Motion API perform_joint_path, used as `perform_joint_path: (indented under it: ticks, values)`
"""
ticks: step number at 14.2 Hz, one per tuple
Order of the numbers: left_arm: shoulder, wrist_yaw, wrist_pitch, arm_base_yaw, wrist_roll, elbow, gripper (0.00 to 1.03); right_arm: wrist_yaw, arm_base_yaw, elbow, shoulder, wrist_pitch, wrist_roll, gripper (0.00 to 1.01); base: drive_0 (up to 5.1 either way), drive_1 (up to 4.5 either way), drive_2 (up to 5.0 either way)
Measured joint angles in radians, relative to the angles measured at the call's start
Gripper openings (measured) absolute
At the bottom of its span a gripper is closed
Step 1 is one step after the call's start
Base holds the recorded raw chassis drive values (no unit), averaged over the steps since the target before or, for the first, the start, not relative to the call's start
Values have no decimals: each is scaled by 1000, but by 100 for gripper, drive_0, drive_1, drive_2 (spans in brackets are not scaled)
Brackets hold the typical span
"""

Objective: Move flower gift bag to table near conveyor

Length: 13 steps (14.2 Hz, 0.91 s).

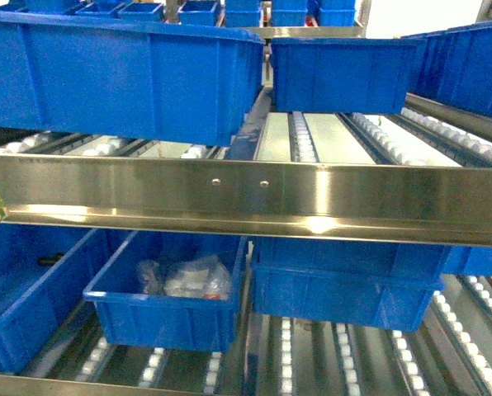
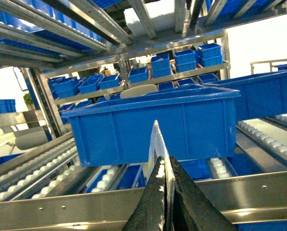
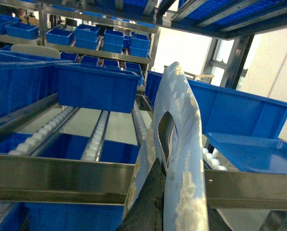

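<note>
Oddly, each claw, left (image 2: 165,190) and right (image 3: 168,192), pinches a flower gift bag (image 3: 179,159), lower halves hidden.

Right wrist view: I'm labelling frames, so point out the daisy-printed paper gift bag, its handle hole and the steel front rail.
Sky-blue daisy-printed paper gift bag (image 3: 184,192): right wrist view, pale printed face.
Cut-out handle hole (image 3: 165,132): right wrist view, dark opening.
Steel front rail (image 3: 57,175): right wrist view, flat face.

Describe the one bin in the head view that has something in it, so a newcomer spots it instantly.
Start at the long steel rail across the conveyor rack. Just below it, left of centre, a small blue bin sits on the lower rollers. Only it shows contents: crumpled clear plastic bags.
</note>
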State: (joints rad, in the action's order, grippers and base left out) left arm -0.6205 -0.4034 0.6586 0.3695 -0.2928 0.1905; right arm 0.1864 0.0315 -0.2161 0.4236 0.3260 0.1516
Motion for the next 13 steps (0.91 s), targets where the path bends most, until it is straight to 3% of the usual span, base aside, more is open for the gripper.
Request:
perform_joint_path:
  ticks: [13]
  values:
    - [0, 0, 4, 0, 0, 0, 2, 0, 0, 0, -1, 3, 0, 2, -471, 105, 375]
